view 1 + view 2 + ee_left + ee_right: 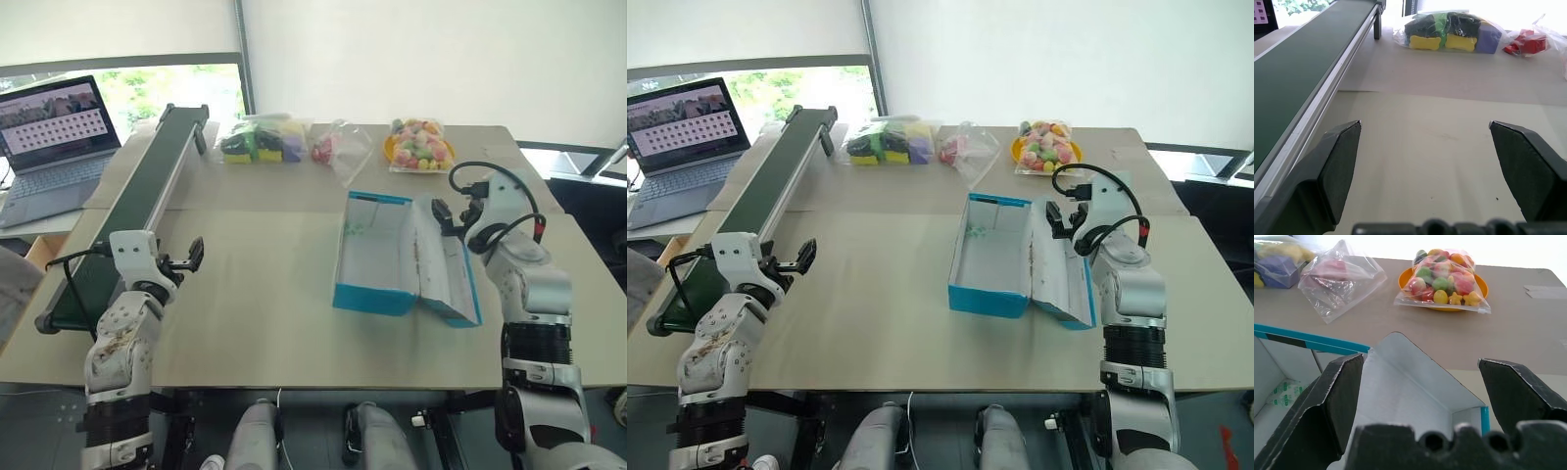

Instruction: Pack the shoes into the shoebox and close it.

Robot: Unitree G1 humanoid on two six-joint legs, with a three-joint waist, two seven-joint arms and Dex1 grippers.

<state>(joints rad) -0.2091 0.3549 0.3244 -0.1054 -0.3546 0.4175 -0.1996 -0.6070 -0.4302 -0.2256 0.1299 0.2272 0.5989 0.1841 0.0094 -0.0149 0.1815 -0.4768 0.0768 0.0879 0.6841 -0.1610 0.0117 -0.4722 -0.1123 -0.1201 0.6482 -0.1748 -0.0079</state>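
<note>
The shoebox (370,299) lies open on the table right of centre: turquoise outside, white inside, with only a small pale packet (1283,392) in it. Its lid (446,269) is folded out flat to the right. The shoes are out of view. My right gripper (453,217) hovers open over the lid's far end; in the right wrist view its fingers (1339,396) straddle the lid's white corner with nothing between them. My left gripper (193,255) stands open and empty over bare table, far left of the box and beside the conveyor.
A long dark green conveyor (137,196) runs along the table's left side, with a laptop (54,137) beyond it. At the back lie clear bags of colourful items (260,140), a bag of red pieces (333,147) and an orange plate (419,145) of bagged toys.
</note>
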